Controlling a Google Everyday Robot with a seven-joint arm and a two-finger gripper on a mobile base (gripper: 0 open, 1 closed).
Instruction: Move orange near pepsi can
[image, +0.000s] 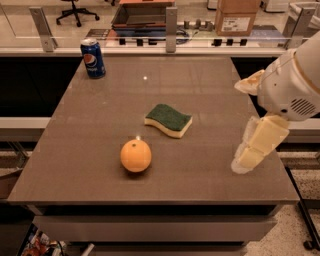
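Observation:
The orange (135, 155) sits on the brown table (100, 120) near its front, left of centre. The blue pepsi can (93, 58) stands upright at the table's far left corner, well apart from the orange. My gripper (246, 161) hangs at the end of the white arm (295, 82) over the table's right edge, pointing down. It is to the right of the orange at about the same depth, apart from it and holding nothing that I can see.
A green-and-yellow sponge (168, 120) lies between the orange and the table's middle. A rail with metal posts (171, 22) runs behind the table. A cardboard box (237, 17) and an office chair (75, 10) stand beyond it.

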